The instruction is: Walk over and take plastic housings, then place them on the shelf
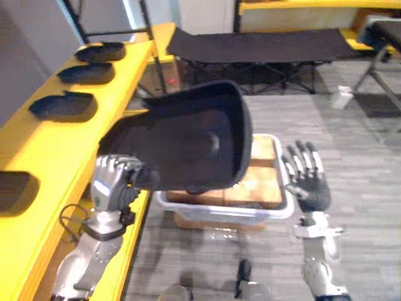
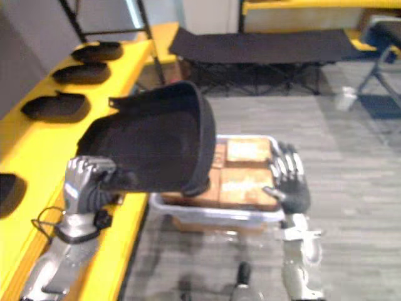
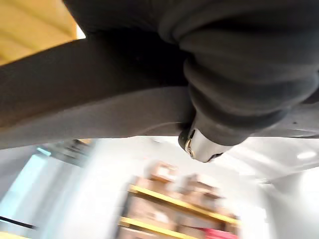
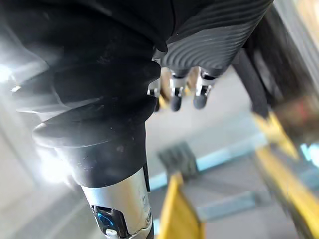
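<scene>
A large black plastic housing (image 1: pixel 188 138), curved like a shell, hangs tilted in the air over the yellow shelf's edge. My left hand (image 1: pixel 113 182) grips its lower left rim with curled fingers. The same housing (image 2: pixel 153 141) hides part of the bin behind it. Three more black housings (image 1: pixel 88 73) lie in a row on the yellow shelf (image 1: pixel 44 150) at the left, and a part of another shows at the left edge. My right hand (image 1: pixel 307 175) is raised beside the bin, fingers straight and spread, holding nothing.
A clear plastic bin (image 1: pixel 263 210) with brown cardboard boxes (image 2: pixel 247 169) inside sits on the grey floor below the housing. A black folding cot (image 1: pixel 257 47) stands at the back. A grey stand (image 1: pixel 379 56) is at the far right.
</scene>
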Controlling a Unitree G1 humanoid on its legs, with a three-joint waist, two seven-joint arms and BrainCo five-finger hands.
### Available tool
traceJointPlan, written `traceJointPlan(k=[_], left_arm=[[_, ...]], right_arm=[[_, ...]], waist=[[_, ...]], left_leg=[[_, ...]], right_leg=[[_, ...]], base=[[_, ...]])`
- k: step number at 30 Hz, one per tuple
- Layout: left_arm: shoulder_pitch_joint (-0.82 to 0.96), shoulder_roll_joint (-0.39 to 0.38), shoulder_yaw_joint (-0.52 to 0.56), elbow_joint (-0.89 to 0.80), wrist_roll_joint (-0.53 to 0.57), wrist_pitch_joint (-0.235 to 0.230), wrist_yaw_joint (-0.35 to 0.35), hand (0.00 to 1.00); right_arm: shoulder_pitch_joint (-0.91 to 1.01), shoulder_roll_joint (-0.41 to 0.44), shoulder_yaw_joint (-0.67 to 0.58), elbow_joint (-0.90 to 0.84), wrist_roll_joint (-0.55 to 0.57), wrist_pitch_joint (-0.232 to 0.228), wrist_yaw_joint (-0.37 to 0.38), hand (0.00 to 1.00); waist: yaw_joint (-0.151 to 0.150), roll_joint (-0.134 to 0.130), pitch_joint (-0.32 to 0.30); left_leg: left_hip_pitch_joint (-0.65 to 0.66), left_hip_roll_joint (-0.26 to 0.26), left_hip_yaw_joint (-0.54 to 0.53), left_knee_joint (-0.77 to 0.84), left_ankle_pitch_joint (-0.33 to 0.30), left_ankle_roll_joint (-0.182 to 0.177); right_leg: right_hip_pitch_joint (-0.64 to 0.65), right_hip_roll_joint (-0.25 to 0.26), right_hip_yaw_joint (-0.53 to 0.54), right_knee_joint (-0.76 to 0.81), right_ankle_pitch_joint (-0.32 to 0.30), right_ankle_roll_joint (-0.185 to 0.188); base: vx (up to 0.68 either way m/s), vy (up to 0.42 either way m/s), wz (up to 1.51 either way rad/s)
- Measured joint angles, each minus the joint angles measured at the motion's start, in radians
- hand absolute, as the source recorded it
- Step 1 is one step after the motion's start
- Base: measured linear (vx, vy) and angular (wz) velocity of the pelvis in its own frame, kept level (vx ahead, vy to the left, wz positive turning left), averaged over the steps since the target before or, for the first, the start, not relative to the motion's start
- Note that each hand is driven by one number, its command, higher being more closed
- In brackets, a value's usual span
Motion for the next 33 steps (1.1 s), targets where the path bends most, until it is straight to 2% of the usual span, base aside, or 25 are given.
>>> traceJointPlan(k=[4,8,11,15,17,18,19,22,25,26,27,29,31,33], left_arm=[[0.085,-0.076,0.086,-0.05,-0.028,0.025,0.0,1.0],[0.167,-0.18,0.169,-0.094,-0.04,0.029,0.01,1.0],[0.213,-0.232,0.197,-0.108,-0.04,0.002,0.039,1.0],[0.223,-0.268,0.221,-0.132,-0.061,-0.05,0.043,1.0],[0.219,-0.289,0.237,-0.149,-0.07,-0.065,0.043,1.0],[0.217,-0.297,0.236,-0.151,-0.071,-0.066,0.044,1.0],[0.208,-0.329,0.237,-0.151,-0.115,-0.053,0.051,1.0],[0.207,-0.338,0.237,-0.151,-0.145,-0.038,0.053,1.0],[0.197,-0.342,0.218,-0.151,-0.146,-0.039,0.057,1.0],[0.185,-0.359,0.208,-0.15,-0.156,-0.051,0.051,1.0],[0.185,-0.379,0.198,-0.15,-0.167,-0.06,0.05,1.0],[0.208,-0.417,0.189,-0.151,-0.189,-0.075,0.054,1.0],[0.213,-0.417,0.184,-0.151,-0.186,-0.075,0.057,1.0],[0.19,-0.396,0.159,-0.152,-0.181,-0.075,0.058,1.0]], right_arm=[[-0.064,0.01,0.117,0.037,-0.005,0.006,-0.01,0.0],[-0.114,0.044,0.216,0.125,-0.101,0.005,-0.109,0.0],[-0.122,0.075,0.234,0.129,-0.163,0.005,-0.178,0.0],[-0.115,0.078,0.211,0.13,-0.181,0.005,-0.198,0.0],[-0.104,0.079,0.187,0.13,-0.183,0.005,-0.196,0.0],[-0.097,0.08,0.175,0.13,-0.183,0.005,-0.192,0.0],[-0.064,0.077,0.131,0.132,-0.178,0.018,-0.133,0.0],[-0.064,0.077,0.129,0.132,-0.178,0.019,-0.127,0.0],[-0.035,0.09,0.096,0.126,-0.178,0.023,-0.125,0.0],[0.01,0.099,0.071,0.11,-0.18,0.027,-0.131,0.0],[0.049,0.1,0.052,0.097,-0.179,0.027,-0.131,0.0],[0.088,0.097,0.042,0.092,-0.177,0.027,-0.13,0.0],[0.078,0.1,0.046,0.092,-0.178,0.027,-0.129,0.0],[0.064,0.099,0.058,0.092,-0.191,0.026,-0.13,0.0]], waist=[[0.071,-0.007,-0.024],[0.147,-0.021,-0.032],[0.17,-0.037,-0.039],[0.165,-0.055,-0.05],[0.148,-0.059,-0.052],[0.146,-0.059,-0.052],[0.138,-0.064,-0.052],[0.141,-0.07,-0.048],[0.137,-0.088,-0.03],[0.127,-0.1,-0.024],[0.123,-0.106,-0.015],[0.127,-0.104,-0.008],[0.12,-0.102,-0.007],[0.114,-0.102,-0.007]], left_leg=[[-0.023,-0.019,-0.064,-0.013,0.02,0.006],[-0.031,-0.038,-0.135,-0.012,0.029,0.011],[-0.031,-0.048,-0.159,-0.013,0.032,0.014],[-0.032,-0.05,-0.161,-0.014,0.032,0.016],[-0.03,-0.048,-0.157,-0.017,0.032,0.016],[-0.028,-0.045,-0.147,-0.02,0.032,0.015],[-0.027,-0.038,-0.136,-0.027,0.031,0.014],[-0.027,-0.038,-0.139,-0.029,0.031,0.014],[-0.031,-0.052,-0.182,-0.031,0.037,0.019],[-0.036,-0.063,-0.226,-0.03,0.042,0.021],[-0.036,-0.063,-0.226,-0.031,0.041,0.03],[-0.033,-0.062,-0.215,-0.031,0.043,0.026],[-0.033,-0.078,-0.218,-0.031,0.047,0.026],[-0.034,-0.101,-0.239,-0.032,0.054,0.031]], right_leg=[[0.012,-0.022,-0.07,0.0,-0.007,0.006],[0.044,-0.038,-0.136,0.0,-0.015,0.014],[0.061,-0.048,-0.158,0.007,-0.023,0.019],[0.063,-0.051,-0.162,0.009,-0.039,0.021],[0.059,-0.048,-0.157,0.009,-0.04,0.02],[0.055,-0.047,-0.146,0.01,-0.04,0.019],[0.045,-0.039,-0.135,0.01,-0.042,0.016],[0.047,-0.041,-0.137,0.01,-0.042,0.016],[0.077,-0.042,-0.173,0.01,-0.064,0.031],[0.096,-0.047,-0.206,0.01,-0.08,0.046],[0.112,-0.057,-0.234,0.011,-0.085,0.051],[0.114,-0.074,-0.248,0.053,-0.104,0.056],[0.111,-0.102,-0.252,0.096,-0.121,0.063],[0.107,-0.128,-0.24,0.138,-0.149,0.049]], base=[[0.04,0.016,0.63],[0.02,0.03,0.51],[0.01,0.034,0.3],[0.0,0.023,0.04],[-0.01,0.024,-0.09],[0.02,0.056,-0.26],[0.02,0.057,-0.21],[0.01,0.044,0.03],[0.01,0.013,0.52],[0.04,-0.004,0.96],[0.03,0.021,0.92],[0.04,0.063,0.46],[0.09,0.134,0.28],[0.08,0.125,0.4]])
